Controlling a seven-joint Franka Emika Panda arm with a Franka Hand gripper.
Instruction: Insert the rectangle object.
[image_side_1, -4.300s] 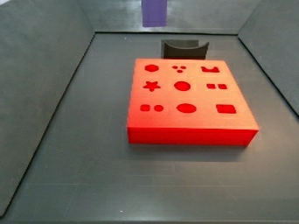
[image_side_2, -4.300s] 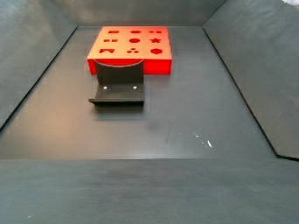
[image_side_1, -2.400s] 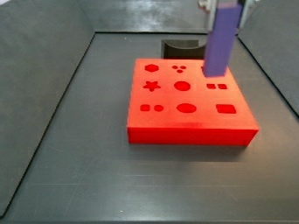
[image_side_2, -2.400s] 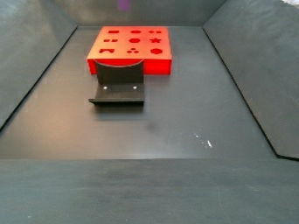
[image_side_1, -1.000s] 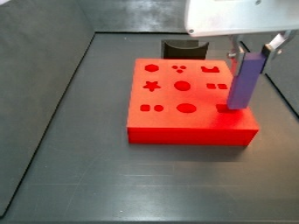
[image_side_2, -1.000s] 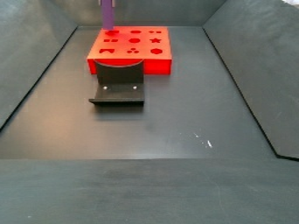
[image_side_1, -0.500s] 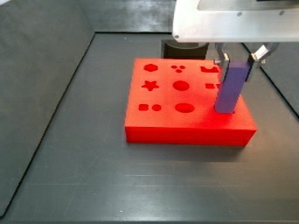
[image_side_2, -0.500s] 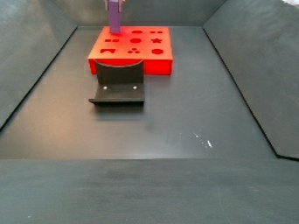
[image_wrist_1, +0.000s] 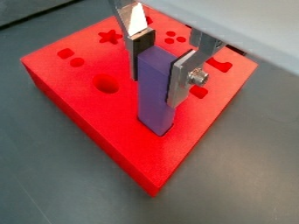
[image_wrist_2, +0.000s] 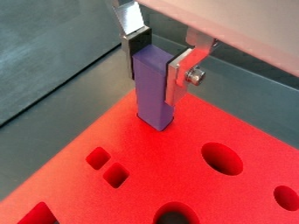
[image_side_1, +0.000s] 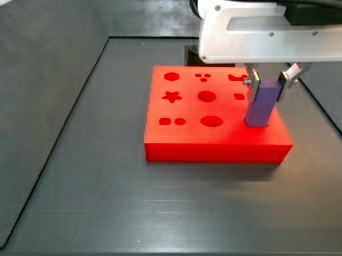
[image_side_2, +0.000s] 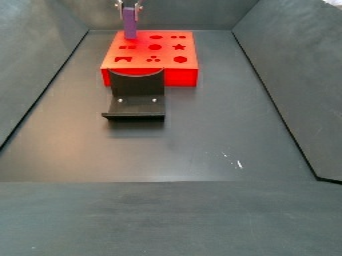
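The purple rectangle object (image_wrist_1: 155, 92) stands upright between my gripper's fingers. It also shows in a wrist view (image_wrist_2: 155, 87) and in both side views (image_side_1: 263, 104) (image_side_2: 130, 22). My gripper (image_wrist_1: 162, 68) (image_wrist_2: 158, 59) (image_side_1: 269, 78) is shut on its upper part, above the red block (image_side_1: 201, 147). The bar's lower end sits at the rectangular hole near a corner of the block's top (image_wrist_1: 82, 87) (image_wrist_2: 140, 175); the hole's near rim shows around the bar's foot. In a side view the gripper (image_side_2: 130, 6) is over the block's (image_side_2: 147, 75) far left.
The block's top has other shaped holes, such as a star (image_side_1: 173, 98) and an oval (image_side_1: 211, 123). The dark fixture (image_side_2: 135, 100) stands on the grey floor beside the block. Sloping grey walls (image_side_1: 54, 120) enclose the floor.
My gripper has come down with the bar. Less of the bar shows above the block than half a second ago, and its lower end stays at the rectangular hole.
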